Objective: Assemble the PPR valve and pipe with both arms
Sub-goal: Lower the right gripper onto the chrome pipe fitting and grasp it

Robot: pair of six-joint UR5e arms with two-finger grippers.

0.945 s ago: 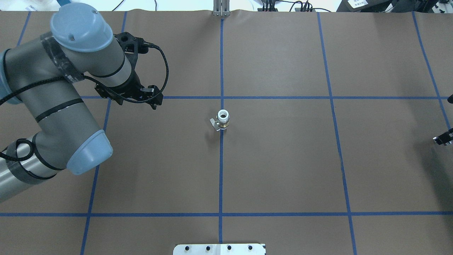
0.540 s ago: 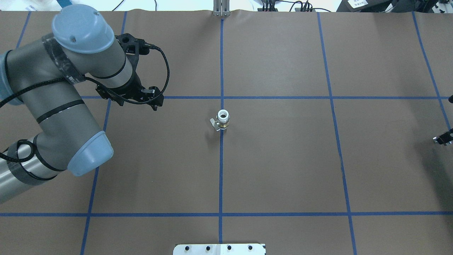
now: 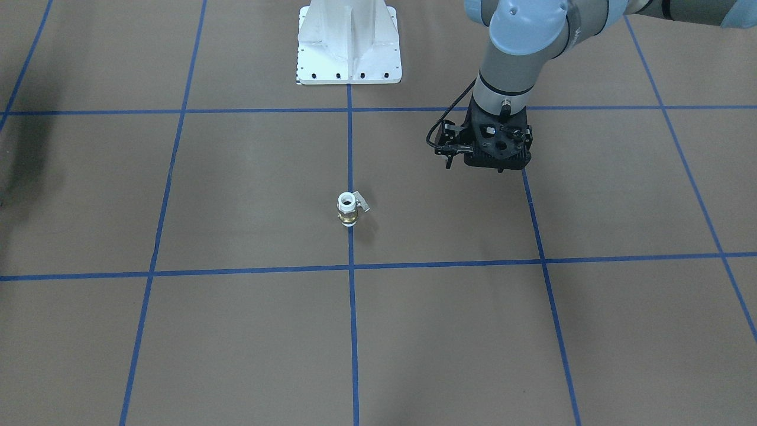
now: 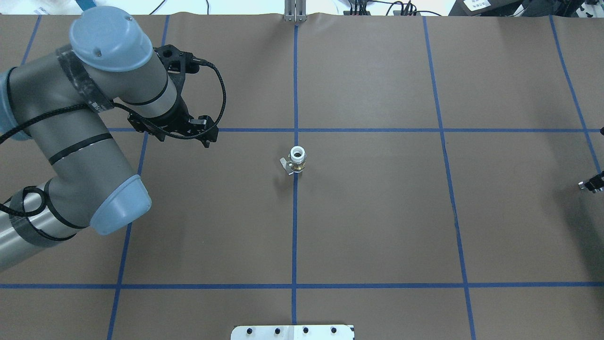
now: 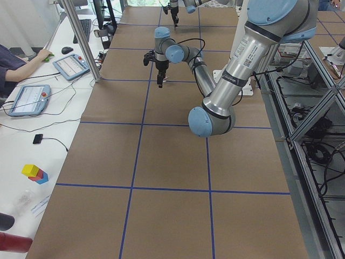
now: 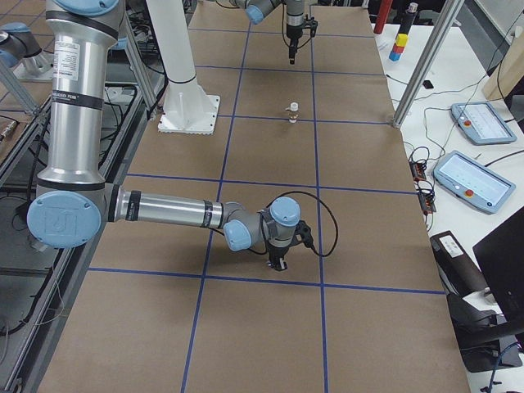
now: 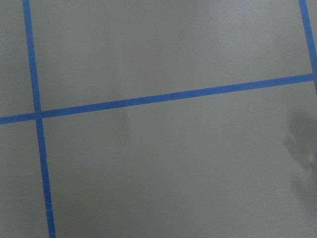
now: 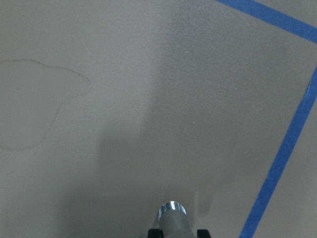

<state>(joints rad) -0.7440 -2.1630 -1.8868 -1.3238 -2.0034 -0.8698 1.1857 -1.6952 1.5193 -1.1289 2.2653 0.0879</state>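
Bring the left gripper [image 4: 191,130], spread wide, down over the PPR valve [image 4: 297,160] standing upright mid-table [image 4: 377,222], avoiding its lever [image 4: 283,164], with the right gripper [image 4: 591,185] pinching the pipe [image 8: 172,218] well apart.

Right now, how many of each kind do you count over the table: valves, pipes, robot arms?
PPR valve: 1
pipe: 1
robot arms: 2, the left arm and the right arm
Total: 4
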